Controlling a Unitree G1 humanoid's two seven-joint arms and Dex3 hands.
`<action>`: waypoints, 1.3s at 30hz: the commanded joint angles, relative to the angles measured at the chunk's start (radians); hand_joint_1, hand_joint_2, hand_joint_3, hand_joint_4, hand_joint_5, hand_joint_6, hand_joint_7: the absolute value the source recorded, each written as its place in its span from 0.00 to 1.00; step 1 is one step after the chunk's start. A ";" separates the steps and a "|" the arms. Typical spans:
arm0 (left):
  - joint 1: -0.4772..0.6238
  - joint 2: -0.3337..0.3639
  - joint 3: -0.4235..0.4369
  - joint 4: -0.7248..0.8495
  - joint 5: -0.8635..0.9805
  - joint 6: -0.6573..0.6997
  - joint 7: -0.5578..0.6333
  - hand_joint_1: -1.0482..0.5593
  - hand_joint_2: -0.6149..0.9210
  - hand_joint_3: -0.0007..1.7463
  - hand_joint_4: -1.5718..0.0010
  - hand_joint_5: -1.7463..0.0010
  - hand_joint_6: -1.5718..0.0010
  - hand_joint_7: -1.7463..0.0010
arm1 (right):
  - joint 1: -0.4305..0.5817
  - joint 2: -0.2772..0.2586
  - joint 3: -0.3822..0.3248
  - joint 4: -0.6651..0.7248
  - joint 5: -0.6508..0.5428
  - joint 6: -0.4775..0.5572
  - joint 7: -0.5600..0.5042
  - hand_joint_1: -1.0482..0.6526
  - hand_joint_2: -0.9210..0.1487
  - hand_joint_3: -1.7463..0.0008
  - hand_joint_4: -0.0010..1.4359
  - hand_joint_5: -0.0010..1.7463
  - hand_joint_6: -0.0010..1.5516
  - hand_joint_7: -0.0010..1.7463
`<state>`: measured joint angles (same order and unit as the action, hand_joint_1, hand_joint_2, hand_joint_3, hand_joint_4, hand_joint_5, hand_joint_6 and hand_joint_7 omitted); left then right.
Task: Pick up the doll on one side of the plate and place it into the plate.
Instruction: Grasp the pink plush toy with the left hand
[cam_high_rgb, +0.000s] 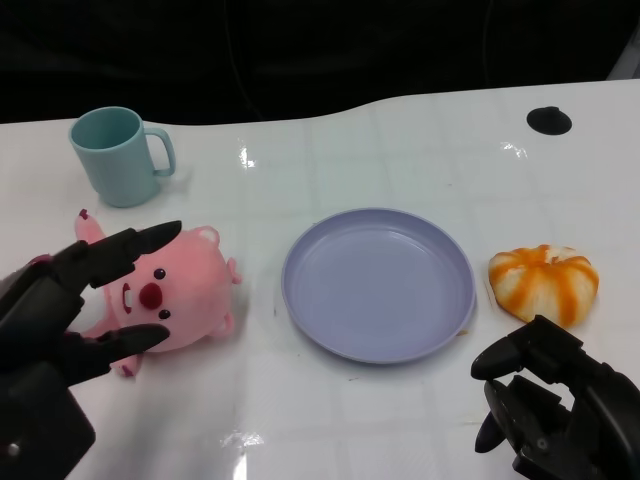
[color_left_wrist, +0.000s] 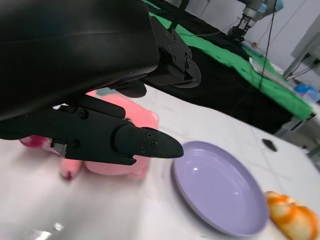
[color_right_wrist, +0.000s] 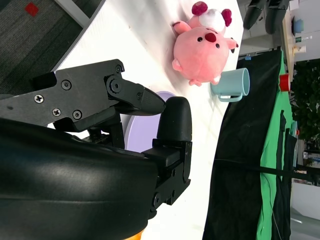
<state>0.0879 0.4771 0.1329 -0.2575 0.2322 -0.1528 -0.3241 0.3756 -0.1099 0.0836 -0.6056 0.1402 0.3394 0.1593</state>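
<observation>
**Reaching for the pink doll, nothing grabbed yet**

Left hand (cam_high_rgb: 75, 305) spread wide, holding nothing. Pink doll (cam_high_rgb: 170, 295) lying on the white table (cam_high_rgb: 400, 140), right in front of those fingers (cam_high_rgb: 135, 248), between the top ones and the bottom one. Purple plate (cam_high_rgb: 378, 284) sitting past the doll, farther out from the left hand, with a small gap between doll and plate. Right hand (cam_high_rgb: 555, 400) low and near the plate's other side, fingers curled in with nothing inside. Orange and white bun toy (cam_high_rgb: 544, 282) just beyond that right hand. Green cup (cam_high_rgb: 115, 155) far ahead of the left hand, behind the doll.

What could go wrong:
- Could push the soft, round doll away instead of catching it, if the fingers close too early.
- Could squeeze only an ear or a foot, so the doll might slip and drop before the plate.
- Could bump the plate's edge with the doll and slide the plate.
- Could let go too soon and leave the doll half on the rim.

Hard to see:
- Can't tell if any finger already touches the doll.
- Part of the doll's face and one side hidden behind the left fingers.
- Left wrist view partly filled by the black hand, only bits of pink showing.
- Right wrist view blocks most of the plate.
</observation>
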 joint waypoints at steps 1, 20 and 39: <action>-0.003 0.044 0.018 -0.013 0.074 -0.015 0.037 0.24 1.00 0.03 1.00 0.76 0.85 1.00 | -0.003 0.000 0.000 -0.007 0.003 -0.006 -0.003 0.45 0.00 0.65 0.34 1.00 0.23 0.96; -0.062 0.110 -0.101 -0.098 0.610 0.240 0.000 0.21 0.96 0.00 1.00 0.95 0.92 1.00 | 0.000 -0.007 0.006 -0.011 -0.007 -0.016 0.000 0.44 0.00 0.65 0.35 0.99 0.24 0.96; -0.276 0.127 -0.260 0.213 0.687 0.315 -0.012 0.19 0.97 0.00 1.00 0.95 0.95 1.00 | 0.004 -0.005 0.007 -0.013 -0.003 -0.016 -0.004 0.44 0.00 0.65 0.35 0.99 0.24 0.96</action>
<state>-0.1678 0.5910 -0.1184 -0.0673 0.9147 0.1519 -0.3426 0.3762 -0.1093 0.0946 -0.6097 0.1361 0.3306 0.1563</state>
